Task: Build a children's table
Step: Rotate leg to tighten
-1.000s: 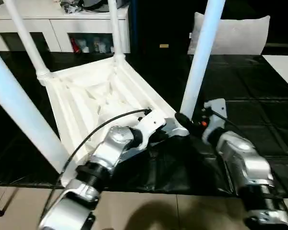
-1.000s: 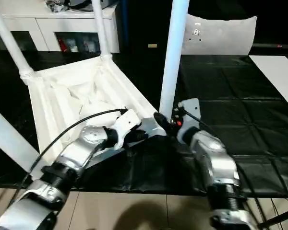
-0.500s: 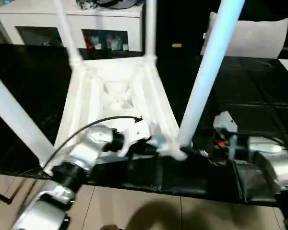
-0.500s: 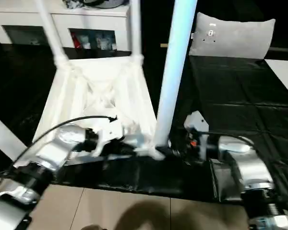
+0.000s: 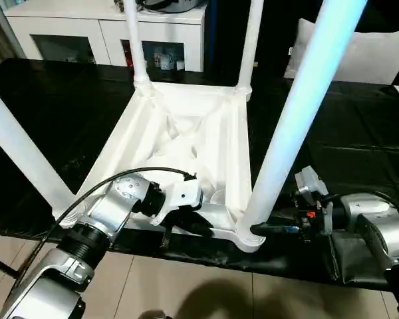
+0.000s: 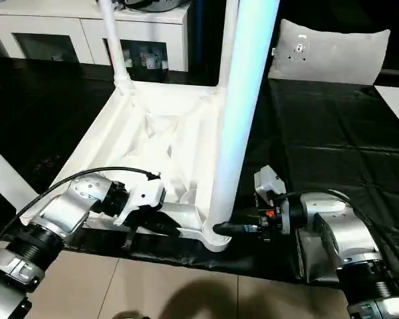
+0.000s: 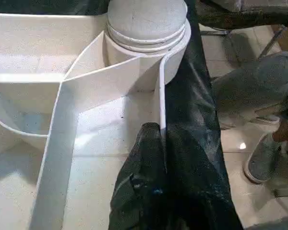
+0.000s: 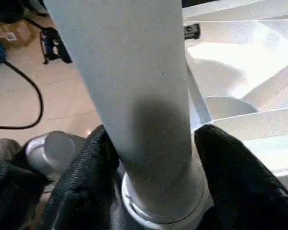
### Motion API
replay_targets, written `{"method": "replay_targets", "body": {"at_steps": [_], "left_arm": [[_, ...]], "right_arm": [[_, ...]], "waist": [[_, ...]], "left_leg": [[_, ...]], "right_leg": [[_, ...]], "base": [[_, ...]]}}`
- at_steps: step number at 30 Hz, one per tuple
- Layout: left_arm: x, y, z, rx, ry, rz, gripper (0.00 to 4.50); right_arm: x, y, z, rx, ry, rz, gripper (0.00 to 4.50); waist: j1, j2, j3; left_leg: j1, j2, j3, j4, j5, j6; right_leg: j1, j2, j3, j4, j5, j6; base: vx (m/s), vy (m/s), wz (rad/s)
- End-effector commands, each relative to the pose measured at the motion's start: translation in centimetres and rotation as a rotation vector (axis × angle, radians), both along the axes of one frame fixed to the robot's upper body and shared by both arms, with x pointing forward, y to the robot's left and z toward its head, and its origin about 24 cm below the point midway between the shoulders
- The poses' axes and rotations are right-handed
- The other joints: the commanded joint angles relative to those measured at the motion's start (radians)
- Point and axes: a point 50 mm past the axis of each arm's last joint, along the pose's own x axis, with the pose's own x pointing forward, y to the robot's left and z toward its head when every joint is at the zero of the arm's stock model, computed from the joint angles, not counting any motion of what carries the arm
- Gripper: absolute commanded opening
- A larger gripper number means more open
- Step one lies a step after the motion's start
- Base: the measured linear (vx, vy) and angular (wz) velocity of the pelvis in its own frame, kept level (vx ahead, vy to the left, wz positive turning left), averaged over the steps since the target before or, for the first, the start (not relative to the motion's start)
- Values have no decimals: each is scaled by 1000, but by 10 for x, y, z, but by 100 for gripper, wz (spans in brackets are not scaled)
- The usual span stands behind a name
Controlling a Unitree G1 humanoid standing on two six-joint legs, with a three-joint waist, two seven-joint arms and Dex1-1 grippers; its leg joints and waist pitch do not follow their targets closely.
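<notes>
The white plastic table (image 5: 186,143) lies upside down on the black desk (image 5: 346,143), ribbed underside up; four tapered white legs stand upright in its round corner sockets: two at the far corners near 12 o'clock, one at 9 o'clock, the nearest leg (image 5: 296,126) at 5 o'clock.

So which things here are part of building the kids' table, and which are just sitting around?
Part of the job:
- white table top, upside down
- four white legs, including the near leg
- left gripper
- right gripper

Just there:
- grey cushion
- white cabinet
- black work surface
</notes>
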Motion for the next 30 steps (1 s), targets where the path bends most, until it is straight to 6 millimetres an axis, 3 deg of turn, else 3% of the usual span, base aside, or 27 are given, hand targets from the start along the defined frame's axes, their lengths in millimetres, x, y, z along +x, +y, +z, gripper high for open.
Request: {"method": "replay_targets", "body": {"at_steps": [1, 3, 11, 15, 17, 19, 20, 25, 30], "left_arm": [[-3, -8, 8, -8, -23, -91, 0], [-4, -7, 8, -8, -20, -90, 0], [-2, -8, 8, -47, -9, -31, 0], [4, -20, 8, -114, -11, 116, 0], [6, -26, 9, -132, -14, 170, 0], [6, -31, 8, -142, -11, 201, 0], [6, -34, 8, -148, -10, 224, 0], [13, -61, 7, -178, -7, 409, 0], [23, -90, 11, -237, -64, 626, 0]], "right_arm": [[0, 0, 6, 0, -6, 27, 237], [-2, 1, 6, 7, 12, 39, 212], [-6, 6, 4, 44, 46, 35, 195], [1, 20, -6, 57, 57, -170, 195], [9, 25, -12, 36, 52, -290, 195], [14, 28, -15, 28, 42, -355, 195], [17, 30, -17, 20, 31, -395, 195], [33, 44, -29, -25, 22, -667, 193], [50, 58, -27, 9, 21, -931, 193]], "waist": [[-5, -17, -63], [-5, -17, -63], [-3, -15, -63], [-5, -14, -61], [-12, -14, -56], [-29, -16, -52], [-39, -15, -51], [-79, -19, -53], [-87, -12, -58]], "left_leg": [[-2, 37, -2, -64, -132, 84], [-2, 37, -1, -63, -131, 82], [-2, 37, -2, -64, -131, 77], [-4, 36, -2, -65, -135, 69], [-3, 32, -3, -70, -164, 48], [-3, 25, -9, -77, -209, 19], [-3, 24, -10, -77, -215, 18], [-8, 18, -9, -72, -197, 24], [-6, 17, -8, -69, -163, 37]], "right_leg": [[58, -63, 41, -64, -232, -202], [58, -62, 41, -64, -230, -203], [59, -62, 41, -64, -229, -201], [57, -63, 41, -67, -247, -193], [56, -63, 38, -77, -329, -170], [59, -66, 34, -92, -471, -113], [58, -65, 34, -96, -495, -95], [56, -60, 33, -98, -475, -98], [55, -54, 34, -93, -381, -127]], "base": [[0, 0, 0], [0, 0, 0], [0, 0, 0], [0, 0, 0], [0, 0, 0], [0, 0, 0], [0, 0, 0], [0, 0, 0], [0, 0, 0]]}}
